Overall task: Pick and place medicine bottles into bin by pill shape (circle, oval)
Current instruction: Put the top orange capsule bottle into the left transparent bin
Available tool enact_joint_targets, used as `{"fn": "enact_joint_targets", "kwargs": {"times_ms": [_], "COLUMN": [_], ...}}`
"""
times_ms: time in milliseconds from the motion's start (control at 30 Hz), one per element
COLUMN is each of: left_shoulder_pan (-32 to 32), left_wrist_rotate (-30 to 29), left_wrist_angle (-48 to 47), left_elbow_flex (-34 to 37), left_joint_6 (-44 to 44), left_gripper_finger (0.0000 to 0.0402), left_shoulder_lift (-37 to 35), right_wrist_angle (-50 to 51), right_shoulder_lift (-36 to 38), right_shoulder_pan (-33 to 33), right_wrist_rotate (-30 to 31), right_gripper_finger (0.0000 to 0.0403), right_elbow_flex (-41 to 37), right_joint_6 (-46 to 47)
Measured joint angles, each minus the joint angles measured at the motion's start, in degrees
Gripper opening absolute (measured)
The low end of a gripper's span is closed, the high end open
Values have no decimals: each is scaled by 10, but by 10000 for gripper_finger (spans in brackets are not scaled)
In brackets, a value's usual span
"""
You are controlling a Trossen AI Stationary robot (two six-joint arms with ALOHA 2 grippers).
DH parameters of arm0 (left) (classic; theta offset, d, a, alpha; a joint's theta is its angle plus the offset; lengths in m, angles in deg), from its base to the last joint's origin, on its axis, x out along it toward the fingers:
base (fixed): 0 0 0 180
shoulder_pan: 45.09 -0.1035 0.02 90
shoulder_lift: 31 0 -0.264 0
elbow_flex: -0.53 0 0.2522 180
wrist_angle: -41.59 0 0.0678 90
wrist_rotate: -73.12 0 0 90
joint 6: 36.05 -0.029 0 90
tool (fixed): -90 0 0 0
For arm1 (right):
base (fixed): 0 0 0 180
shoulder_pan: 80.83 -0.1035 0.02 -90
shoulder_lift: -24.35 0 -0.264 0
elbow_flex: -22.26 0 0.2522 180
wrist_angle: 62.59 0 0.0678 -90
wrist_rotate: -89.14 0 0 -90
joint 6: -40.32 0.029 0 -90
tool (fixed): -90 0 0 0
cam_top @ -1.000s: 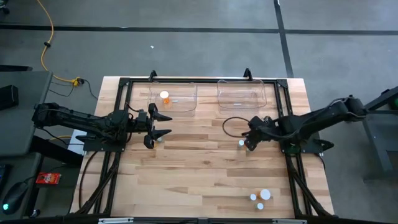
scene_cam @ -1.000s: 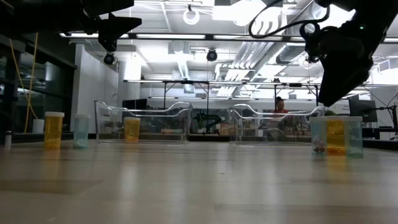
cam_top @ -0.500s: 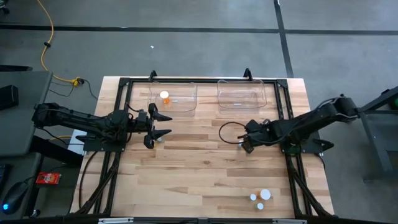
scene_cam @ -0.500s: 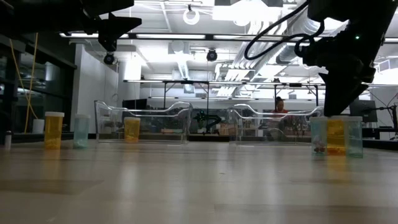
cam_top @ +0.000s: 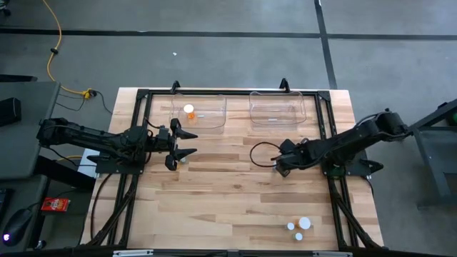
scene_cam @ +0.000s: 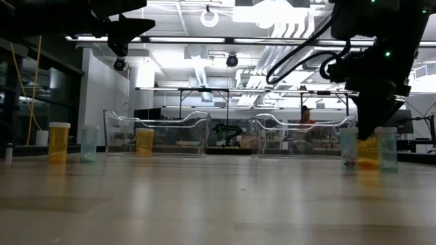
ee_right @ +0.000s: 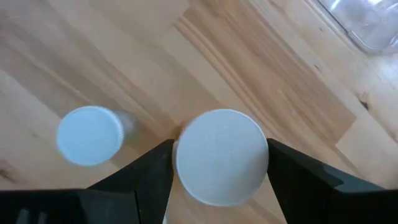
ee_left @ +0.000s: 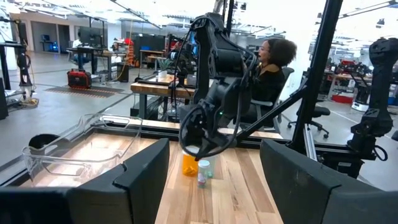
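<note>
A medicine bottle (ee_right: 222, 155) with a round white cap stands on the wooden counter (cam_top: 235, 200), a smaller white-capped bottle (ee_right: 90, 135) just beside it. The right gripper (ee_right: 217, 163) hangs straight over the larger cap, its fingers apart on either side and not yet closed on it. One orange bottle (cam_top: 188, 111) already sits in the left clear bin (cam_top: 198, 113); the right bin (cam_top: 277, 108) looks empty. The left gripper (cam_top: 184, 143) waits open near another bottle. Judged step: reaching to grasp. Next comes lowering, then closing squarely around the bottle without bumping its neighbour.
</note>
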Motion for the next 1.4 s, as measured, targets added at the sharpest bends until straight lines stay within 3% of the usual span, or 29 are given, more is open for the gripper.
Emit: {"fn": "enact_joint_targets", "kwargs": {"times_ms": [300,633,800,1033,1400], "left_shoulder_pan": [0,0,0,0,0], "left_wrist_rotate": [0,0,-6,-74,-67], "left_wrist_angle": [0,0,0,-21,-23], "left_elbow_flex": [0,0,0,0,0], "left_joint_6": [0,0,0,0,0], "left_gripper_finger": [239,239,239,239,239], "left_shoulder_lift": [0,0,0,0,0], "right_wrist_angle": [1,11,-6,-58,-88], "right_shoulder_lift": [6,45,51,49,6], "right_shoulder_pan": [10,10,10,25,76], "right_wrist_rotate": [0,4,29,44,2], "right_gripper_finger": [232,155,166,170,171], "right_elbow_flex": [0,22,68,143,136], "right_joint_6": [-27,-59,-134,-246,-271]}}
